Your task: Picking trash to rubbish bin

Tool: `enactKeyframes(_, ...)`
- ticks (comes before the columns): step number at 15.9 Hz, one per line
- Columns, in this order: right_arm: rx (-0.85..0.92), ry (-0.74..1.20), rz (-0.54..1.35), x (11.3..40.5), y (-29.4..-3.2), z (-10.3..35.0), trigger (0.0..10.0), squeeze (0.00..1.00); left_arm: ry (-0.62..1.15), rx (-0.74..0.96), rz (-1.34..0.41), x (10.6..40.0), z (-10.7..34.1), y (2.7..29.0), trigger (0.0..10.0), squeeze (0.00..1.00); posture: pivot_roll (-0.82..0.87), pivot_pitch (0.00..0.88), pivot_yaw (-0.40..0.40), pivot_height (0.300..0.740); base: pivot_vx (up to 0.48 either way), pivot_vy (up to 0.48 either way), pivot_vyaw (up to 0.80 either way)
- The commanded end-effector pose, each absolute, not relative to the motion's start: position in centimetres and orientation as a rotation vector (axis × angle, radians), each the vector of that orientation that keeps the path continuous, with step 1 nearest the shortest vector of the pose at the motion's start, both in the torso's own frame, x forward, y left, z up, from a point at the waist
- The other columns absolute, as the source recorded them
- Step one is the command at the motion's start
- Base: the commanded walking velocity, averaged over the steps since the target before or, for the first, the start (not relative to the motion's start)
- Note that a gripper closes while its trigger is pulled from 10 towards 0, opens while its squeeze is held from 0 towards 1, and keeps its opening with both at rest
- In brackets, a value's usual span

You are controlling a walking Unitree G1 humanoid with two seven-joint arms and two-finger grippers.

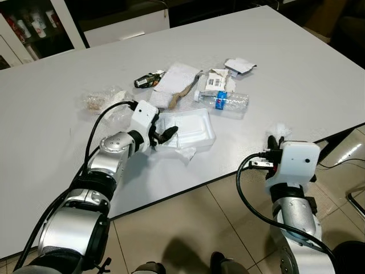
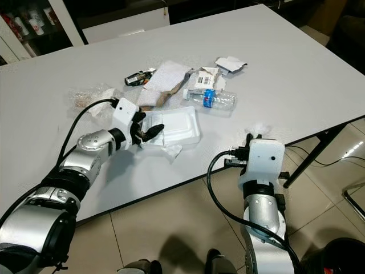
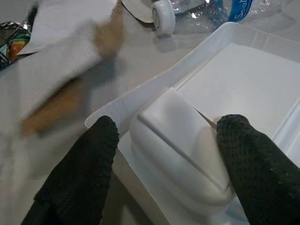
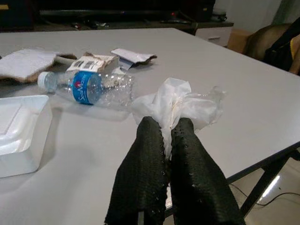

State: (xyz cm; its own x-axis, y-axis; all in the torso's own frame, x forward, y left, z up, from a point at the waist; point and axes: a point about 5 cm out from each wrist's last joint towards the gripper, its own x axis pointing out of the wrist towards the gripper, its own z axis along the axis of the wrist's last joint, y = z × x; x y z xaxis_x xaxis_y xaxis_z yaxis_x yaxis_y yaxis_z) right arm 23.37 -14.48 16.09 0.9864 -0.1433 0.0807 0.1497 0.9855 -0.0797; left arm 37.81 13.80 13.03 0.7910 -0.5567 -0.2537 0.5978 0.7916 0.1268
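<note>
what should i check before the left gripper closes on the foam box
1. Left gripper open, fingers astride a corner of the foam box: ok.
2. Box resting on the table, nothing stacked on it: ok.
3. Bottle apart from the box: ok.
4. Right gripper shut on the tissue: ok.
5. Bin location: cannot tell.
</note>
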Motion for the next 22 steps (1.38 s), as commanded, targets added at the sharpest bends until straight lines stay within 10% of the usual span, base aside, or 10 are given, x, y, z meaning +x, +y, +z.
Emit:
enactKeyframes(1,-0.078,-0.073,-0.132,23.5,-14.1,16.1,10.0,0.0,0.533,0.149,-0.634,34.7,6.5,14.8,0.0,0.0,0.13,0.188,0.064,0.74,0.0,0.0,0.0)
enactKeyframes(22,-0.078,-0.071,-0.105,24.2,-14.3,16.0,10.0,0.0,0.359,-0.28,-0.501,36.6,10.0,13.4,0.0,0.0,0.13,0.172,0.038,0.74,0.0,0.0,0.0)
